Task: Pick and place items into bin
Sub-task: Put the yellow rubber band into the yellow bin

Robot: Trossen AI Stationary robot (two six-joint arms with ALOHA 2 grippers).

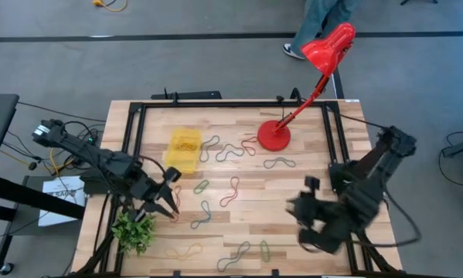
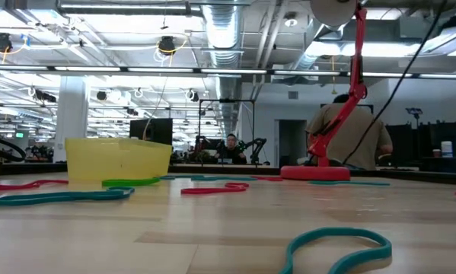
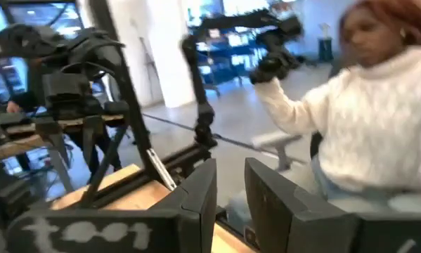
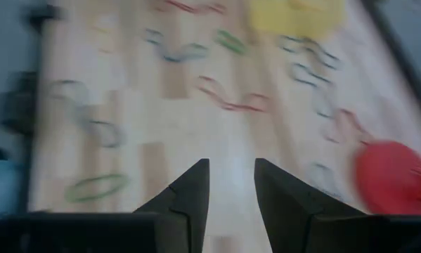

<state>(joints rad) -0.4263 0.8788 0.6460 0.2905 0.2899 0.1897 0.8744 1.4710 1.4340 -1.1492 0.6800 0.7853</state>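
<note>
Several thin squiggly loops lie flat on the wooden table: red ones [image 1: 230,191], grey-green ones [image 1: 231,149], a green one [image 1: 202,216] and a yellow one [image 1: 183,251]. The yellow bin [image 1: 183,148] stands at the far left, with yellow loops inside. My left gripper [image 1: 163,202] hovers near the table's left side and points level into the room; its fingers [image 3: 196,193] stand open on nothing. My right gripper [image 1: 304,220] hangs blurred over the near right. It slants down toward the table and is open [image 4: 231,184], with a red loop [image 4: 232,98] well ahead of it.
A red lamp with a round base [image 1: 274,137] stands at the far middle, its arm leaning out over the far edge. A green leafy plant [image 1: 134,230] sits at the near left corner. A black frame [image 1: 138,108] rims the table. A person in a white sweater [image 3: 379,119] sits beyond it.
</note>
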